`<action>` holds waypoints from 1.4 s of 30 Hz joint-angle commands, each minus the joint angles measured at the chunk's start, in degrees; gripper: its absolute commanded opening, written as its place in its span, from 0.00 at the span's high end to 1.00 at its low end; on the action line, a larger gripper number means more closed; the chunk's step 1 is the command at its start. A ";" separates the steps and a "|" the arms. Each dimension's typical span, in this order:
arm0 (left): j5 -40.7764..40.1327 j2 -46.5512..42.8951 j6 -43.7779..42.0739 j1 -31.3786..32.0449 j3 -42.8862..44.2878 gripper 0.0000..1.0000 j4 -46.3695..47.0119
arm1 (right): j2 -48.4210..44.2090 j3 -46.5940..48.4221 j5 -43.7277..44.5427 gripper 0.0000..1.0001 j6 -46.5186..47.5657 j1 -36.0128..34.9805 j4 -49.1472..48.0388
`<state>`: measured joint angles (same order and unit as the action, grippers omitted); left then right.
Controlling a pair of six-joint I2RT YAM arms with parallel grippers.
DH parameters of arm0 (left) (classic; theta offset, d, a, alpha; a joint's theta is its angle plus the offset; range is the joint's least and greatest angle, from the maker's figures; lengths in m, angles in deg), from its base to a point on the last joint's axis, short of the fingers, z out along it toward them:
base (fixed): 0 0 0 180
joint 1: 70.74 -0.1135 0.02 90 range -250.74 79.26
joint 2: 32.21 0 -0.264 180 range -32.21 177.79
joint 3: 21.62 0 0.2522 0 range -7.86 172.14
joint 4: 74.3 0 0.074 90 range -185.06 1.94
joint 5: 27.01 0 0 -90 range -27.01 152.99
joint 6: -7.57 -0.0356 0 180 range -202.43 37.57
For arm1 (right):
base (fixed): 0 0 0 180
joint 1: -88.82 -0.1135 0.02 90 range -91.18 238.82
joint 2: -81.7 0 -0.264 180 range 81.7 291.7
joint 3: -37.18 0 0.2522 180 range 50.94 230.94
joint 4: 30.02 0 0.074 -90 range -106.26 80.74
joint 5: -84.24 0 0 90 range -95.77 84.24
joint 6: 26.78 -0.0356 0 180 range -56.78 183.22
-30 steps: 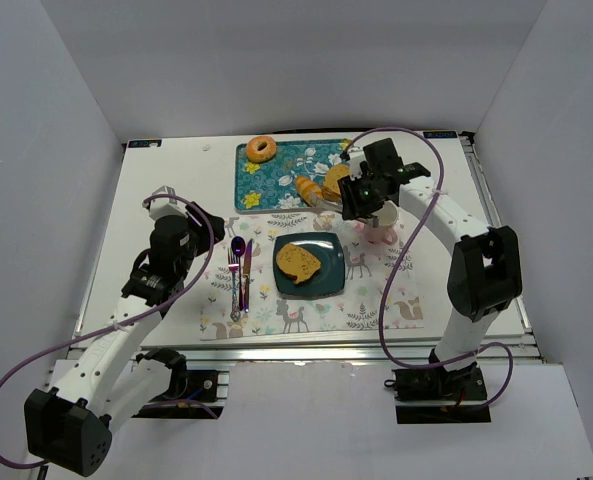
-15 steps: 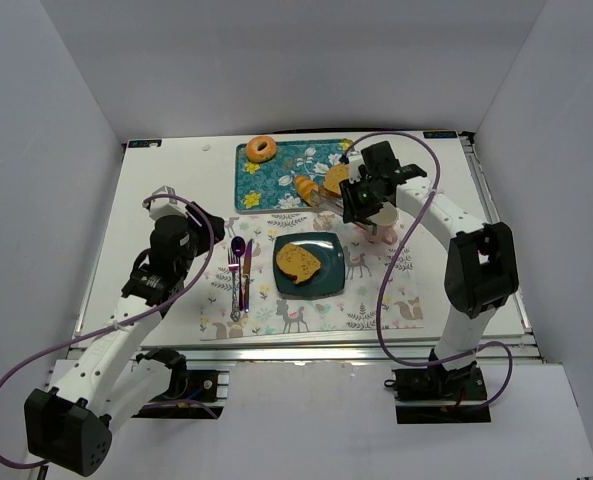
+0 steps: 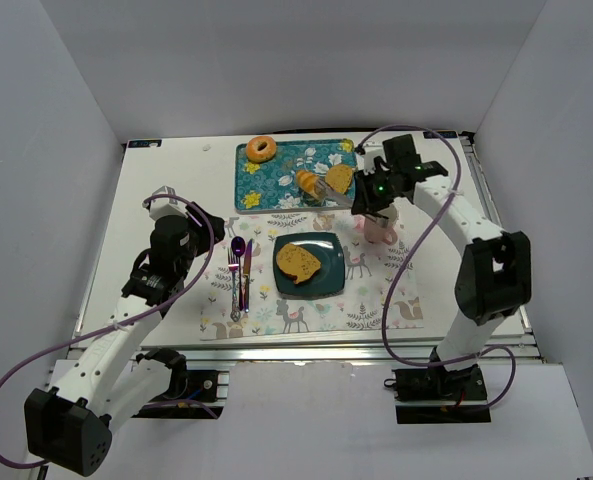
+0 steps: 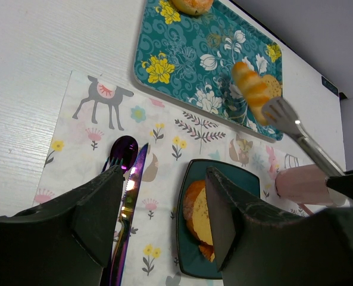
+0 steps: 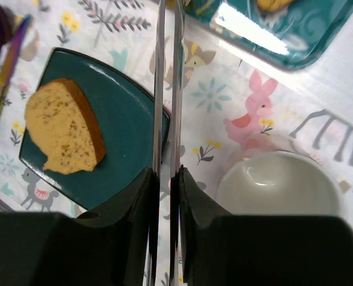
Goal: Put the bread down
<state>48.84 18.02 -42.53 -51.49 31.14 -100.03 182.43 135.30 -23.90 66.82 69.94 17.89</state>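
Observation:
A striped golden bread roll (image 3: pixel 306 184) (image 4: pixel 252 89) sits at the front edge of the teal floral tray (image 3: pixel 276 180), pinched between the tips of metal tongs (image 3: pixel 334 192) (image 4: pixel 283 116). My right gripper (image 3: pixel 374 190) (image 5: pixel 167 179) is shut on the tongs' two arms (image 5: pixel 167 89), which stand nearly together. A bread slice (image 3: pixel 298 262) (image 5: pixel 63 128) lies on the dark teal plate (image 3: pixel 328 282) (image 5: pixel 128 119). My left gripper (image 3: pixel 191 222) (image 4: pixel 164 196) hangs open over the placemat's left part, holding nothing.
A doughnut-like ring (image 3: pixel 261 149) and another bread piece (image 3: pixel 339 178) lie on the tray. A pink cup (image 3: pixel 379 230) (image 5: pixel 280 185) stands right of the plate. Spoon, knife and fork (image 3: pixel 239 270) lie left of the plate on the patterned placemat (image 3: pixel 306 305).
My right gripper has squeezed the tongs' arms closer and risen slightly. The roll sits in the tongs' tips, shifted slightly. The left arm has not moved.

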 commanded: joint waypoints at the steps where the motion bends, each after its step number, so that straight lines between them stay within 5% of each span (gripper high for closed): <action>1: -0.09 0.03 -0.09 -0.17 1.25 0.33 0.54 | -7.55 -1.46 -7.26 1.00 4.03 1.73 -3.74; 12: 0.26 0.04 0.18 -0.17 0.55 0.33 1.24 | -29.35 -24.23 -20.63 1.00 36.71 1.73 7.23; 23: 1.32 1.09 0.00 -0.17 0.46 0.33 2.12 | -38.32 -34.08 -14.83 1.00 42.72 1.73 7.86; 30: 1.15 0.56 0.09 -0.17 0.11 0.33 1.86 | -39.03 -37.07 -13.51 0.71 45.36 1.82 7.07; 42: 0.97 0.74 0.18 -0.17 -0.07 0.33 2.30 | -43.95 -34.79 -16.32 0.56 45.63 1.82 5.49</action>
<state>49.51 19.36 -42.49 -51.49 31.14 -98.89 140.29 97.97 -37.47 112.22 71.71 25.65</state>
